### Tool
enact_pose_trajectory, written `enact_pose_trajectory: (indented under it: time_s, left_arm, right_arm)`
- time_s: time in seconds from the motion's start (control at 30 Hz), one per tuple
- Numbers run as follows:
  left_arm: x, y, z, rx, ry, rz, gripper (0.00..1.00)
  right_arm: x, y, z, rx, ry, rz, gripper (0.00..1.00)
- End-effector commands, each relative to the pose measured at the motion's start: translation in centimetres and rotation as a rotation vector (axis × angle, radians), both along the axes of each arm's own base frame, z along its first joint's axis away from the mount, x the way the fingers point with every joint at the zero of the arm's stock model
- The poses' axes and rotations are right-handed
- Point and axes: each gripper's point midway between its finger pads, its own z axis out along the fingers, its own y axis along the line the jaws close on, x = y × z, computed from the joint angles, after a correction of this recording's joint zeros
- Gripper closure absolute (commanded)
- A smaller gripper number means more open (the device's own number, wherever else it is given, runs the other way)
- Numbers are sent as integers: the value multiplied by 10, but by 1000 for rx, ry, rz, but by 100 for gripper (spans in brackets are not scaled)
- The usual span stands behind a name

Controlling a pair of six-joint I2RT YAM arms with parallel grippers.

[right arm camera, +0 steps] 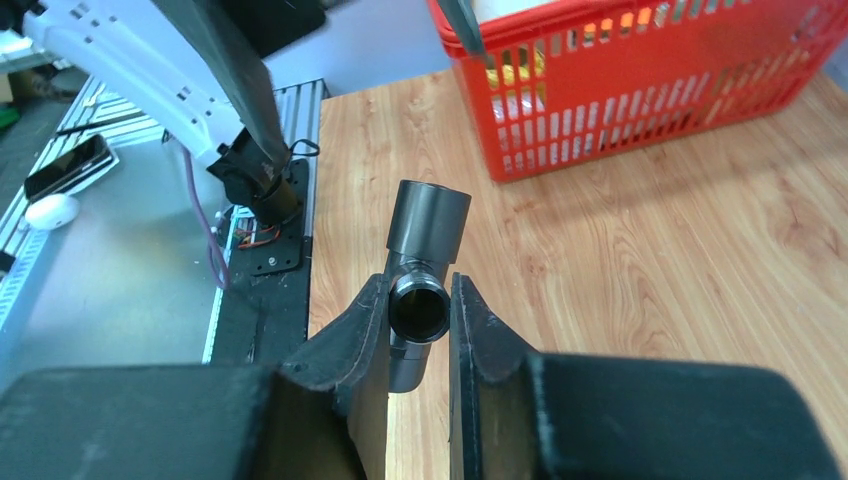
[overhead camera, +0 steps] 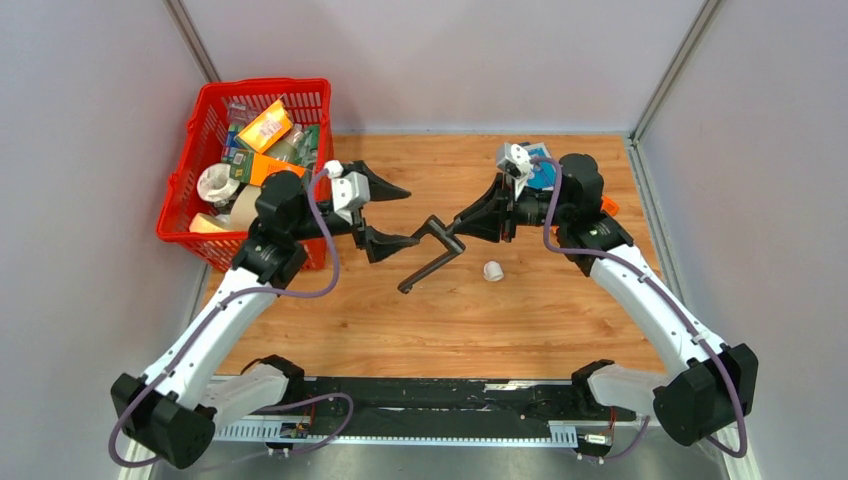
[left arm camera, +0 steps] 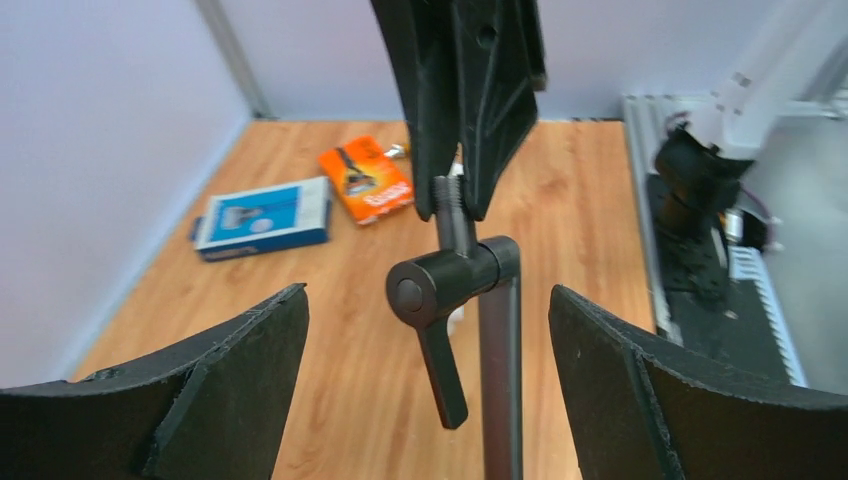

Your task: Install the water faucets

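The right pincer is pressed together on the dark metal faucet, pinching it at its threaded end. In the right wrist view the two fingers sit tight against either side of the faucet's round tube, whose open bore faces the camera. From that grip the long thin rod slants away toward the near left over the middle of the wooden desk, and the short side branch juts toward the left arm. Whether the rod's far end touches the desk cannot be told.

The left pincer is spread wide and grips nothing. Its two black fingers stand either side of the faucet's side branch and lever, clear of both, with the rod running between them.

The small white elbow fitting lies on the desk just right of the rod, apart from both pincers.

A red basket full of assorted items stands at the far left corner. A blue box and an orange packet lie on the desk behind the right arm.
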Motion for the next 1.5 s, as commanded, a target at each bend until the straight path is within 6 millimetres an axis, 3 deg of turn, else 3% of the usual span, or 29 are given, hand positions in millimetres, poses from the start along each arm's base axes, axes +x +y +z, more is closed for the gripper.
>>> enact_pose_trajectory:
  time_s: [0.0,0.27,0.4,0.67,1.23,1.3,1.37,1.4,1.47]
  left_arm:
    - [-24,-13,-8,8,25,-235,7]
    - [-30,-29,-25,38,190,-347,12]
    - [-31,-36,-35,56,247,-333,14]
    - [-14,-42,-52,86,344,-229,21]
    - [-18,-50,-64,122,444,-249,32]
    - [-17,-50,-64,123,448,-250,40]
    - [-19,-50,-64,123,447,-259,54]
    - [-19,-50,-64,123,446,-261,68]
    - [-18,-49,-66,134,440,-245,81]
  right_arm:
    - [-25,10,44,67,-243,152,100]
    - [-31,20,45,65,-314,180,100]
    - [-31,23,41,47,-306,178,100]
    - [-25,30,38,25,-299,150,100]
    - [-21,32,32,1,-301,124,100]
    - [-22,33,31,-1,-300,124,100]
    - [-21,34,30,-2,-297,123,100]
    - [-20,33,31,-3,-293,115,100]
    - [-13,33,33,-10,-270,65,100]
